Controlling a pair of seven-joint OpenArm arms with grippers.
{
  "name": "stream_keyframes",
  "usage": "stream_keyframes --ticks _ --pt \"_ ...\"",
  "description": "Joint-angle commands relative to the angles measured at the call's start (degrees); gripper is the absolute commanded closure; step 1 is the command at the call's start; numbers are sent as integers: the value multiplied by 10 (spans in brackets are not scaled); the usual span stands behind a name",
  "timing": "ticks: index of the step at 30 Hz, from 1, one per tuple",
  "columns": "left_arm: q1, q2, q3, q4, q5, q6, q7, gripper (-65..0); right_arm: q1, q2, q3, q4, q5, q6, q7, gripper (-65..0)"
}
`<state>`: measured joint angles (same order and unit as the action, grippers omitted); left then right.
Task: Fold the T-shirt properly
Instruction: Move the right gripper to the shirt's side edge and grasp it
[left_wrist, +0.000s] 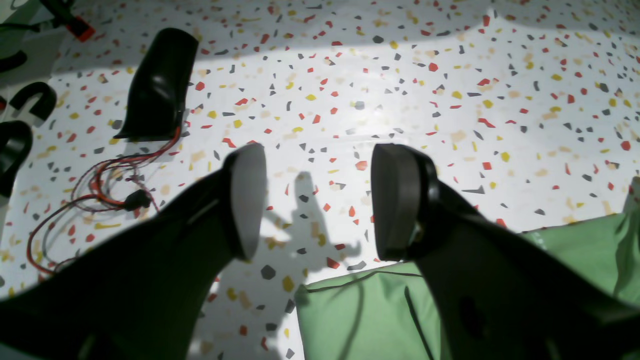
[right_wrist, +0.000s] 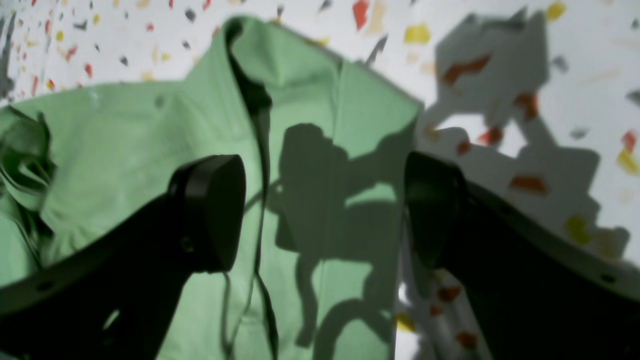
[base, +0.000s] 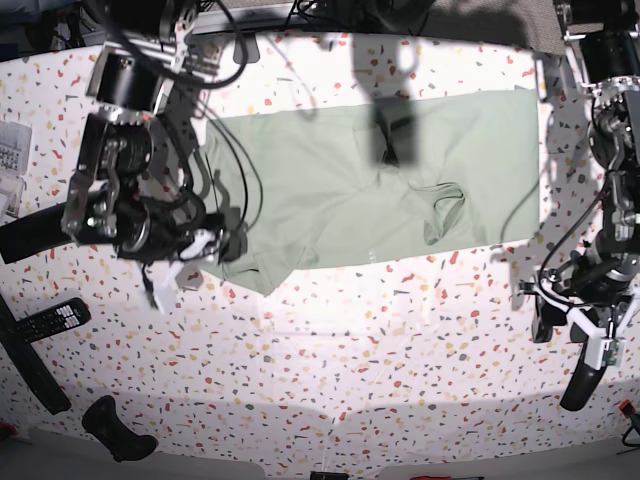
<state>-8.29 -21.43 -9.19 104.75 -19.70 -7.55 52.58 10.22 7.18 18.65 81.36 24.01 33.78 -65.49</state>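
Observation:
The pale green T-shirt (base: 370, 180) lies spread across the far middle of the speckled table (base: 330, 370), with a rumpled fold near its right side. My right gripper (base: 185, 265) hangs at the shirt's near left corner. In the right wrist view this gripper (right_wrist: 320, 210) is open just above the cloth (right_wrist: 325, 125), with the shirt's edge running between its fingers. My left gripper (base: 572, 330) is near the table's right edge, below the shirt's right corner. It stands open (left_wrist: 320, 200) over bare table, with a corner of the shirt (left_wrist: 360, 310) just beneath it.
A black curved part (left_wrist: 157, 85) and red wires (left_wrist: 100, 185) lie on the table beyond the left gripper. A remote control (base: 45, 320) and a black handle-like object (base: 115, 425) lie at the near left. Cables hang along both arms.

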Motion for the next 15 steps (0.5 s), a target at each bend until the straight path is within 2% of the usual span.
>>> stream_keyframes --ticks 1,6,9,15 --pt "-12 -5 -4 11 -3 2 -14 -307 2 8 0 9 8 0 6 -470" --pt "-12 -5 -4 11 -4 2 -14 -307 -38 14 1 9 9 1 7 -470" --pt "-12 -5 -4 11 -4 2 -14 -307 -49 14 2 9 19 19 7 -470" --pt "-12 -5 -4 11 -4 2 -14 -307 -35 10 35 9 21 12 7 -470"
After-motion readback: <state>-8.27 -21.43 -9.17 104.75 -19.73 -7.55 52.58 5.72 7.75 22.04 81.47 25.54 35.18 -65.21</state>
